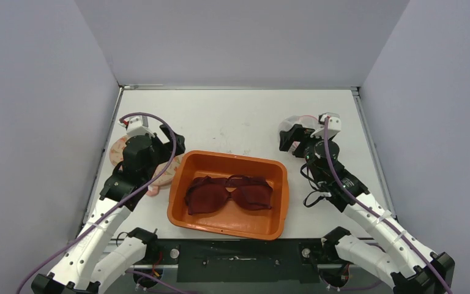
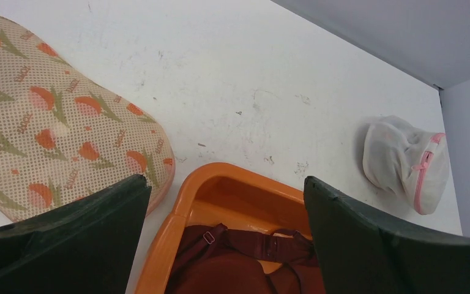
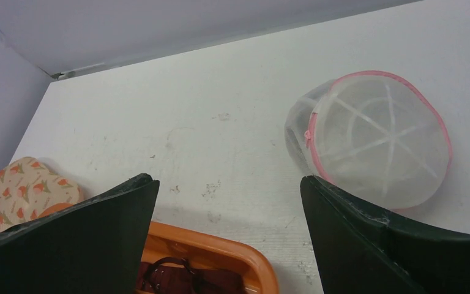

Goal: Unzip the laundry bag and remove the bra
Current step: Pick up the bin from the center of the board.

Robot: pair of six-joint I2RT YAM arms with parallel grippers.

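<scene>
Snagging looks the main risk: left gripper and right gripper both gape empty, the bra lies loose in the orange bin between them, and a low sweep could hook its strap or shove the white laundry bag.

Place: a robot test booth, lab-like.
Walls: plain grey panels close in the white desk on three sides.
Arms: two robot arms, left and right, bolted at the desk's near edge.
Wiring: purple cables trail along both arms.
Mount: black plate along the desk's near edge.
</scene>
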